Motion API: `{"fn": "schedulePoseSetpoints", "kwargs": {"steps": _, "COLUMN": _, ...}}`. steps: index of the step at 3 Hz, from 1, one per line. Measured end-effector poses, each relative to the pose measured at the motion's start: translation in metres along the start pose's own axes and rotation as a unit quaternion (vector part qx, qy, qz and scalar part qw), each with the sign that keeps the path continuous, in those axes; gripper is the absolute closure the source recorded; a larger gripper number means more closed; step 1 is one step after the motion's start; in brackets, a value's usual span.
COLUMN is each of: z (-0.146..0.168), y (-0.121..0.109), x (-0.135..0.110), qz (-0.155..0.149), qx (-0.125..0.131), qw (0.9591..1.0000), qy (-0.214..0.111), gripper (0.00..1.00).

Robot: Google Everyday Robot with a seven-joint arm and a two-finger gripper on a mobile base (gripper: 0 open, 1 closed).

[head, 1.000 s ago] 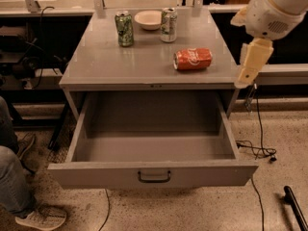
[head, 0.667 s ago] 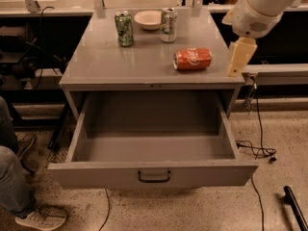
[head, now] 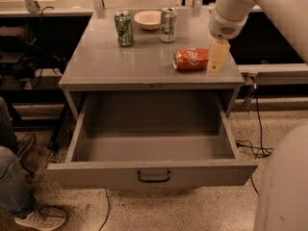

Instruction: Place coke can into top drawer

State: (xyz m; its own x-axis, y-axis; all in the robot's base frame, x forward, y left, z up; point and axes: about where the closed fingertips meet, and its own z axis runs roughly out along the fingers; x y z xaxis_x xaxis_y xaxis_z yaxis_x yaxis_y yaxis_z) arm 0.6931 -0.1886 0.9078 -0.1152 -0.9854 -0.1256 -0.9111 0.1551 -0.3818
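Observation:
The coke can (head: 191,59) lies on its side on the right part of the grey cabinet top (head: 106,66). The top drawer (head: 154,172) is pulled fully out below it; its inside holds nothing, and a dark handle sits on its front panel. My gripper (head: 216,57), with yellowish fingers pointing down, hangs just right of the can, close to its right end and over the cabinet top.
A green can (head: 124,28), a white bowl (head: 148,19) and a white-green can (head: 168,24) stand at the back of the cabinet top. A person's leg and shoe (head: 29,211) are at the lower left. Cables (head: 255,148) lie on the floor at right.
My gripper has moved left and inward, from beyond the cabinet's right edge to just beside the coke can. The can and drawer have not moved.

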Motion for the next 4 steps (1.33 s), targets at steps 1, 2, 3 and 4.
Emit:
{"fn": "schedulePoseSetpoints", "kwargs": {"steps": 1, "z": 0.019, "y": -0.008, "x": -0.008, "qz": 0.001, "qx": -0.010, "qw": 0.9999, "qy": 0.013, "gripper": 0.00}}
{"fn": "schedulePoseSetpoints", "kwargs": {"steps": 2, "z": 0.038, "y": -0.011, "x": -0.020, "qz": -0.005, "qx": -0.027, "qw": 0.9994, "qy": 0.019, "gripper": 0.00}}
{"fn": "schedulePoseSetpoints", "kwargs": {"steps": 3, "z": 0.055, "y": -0.012, "x": -0.029, "qz": -0.013, "qx": -0.045, "qw": 0.9987, "qy": 0.021, "gripper": 0.00}}
{"fn": "schedulePoseSetpoints", "kwargs": {"steps": 4, "z": 0.065, "y": -0.011, "x": -0.033, "qz": -0.015, "qx": -0.057, "qw": 0.9980, "qy": 0.021, "gripper": 0.13}}
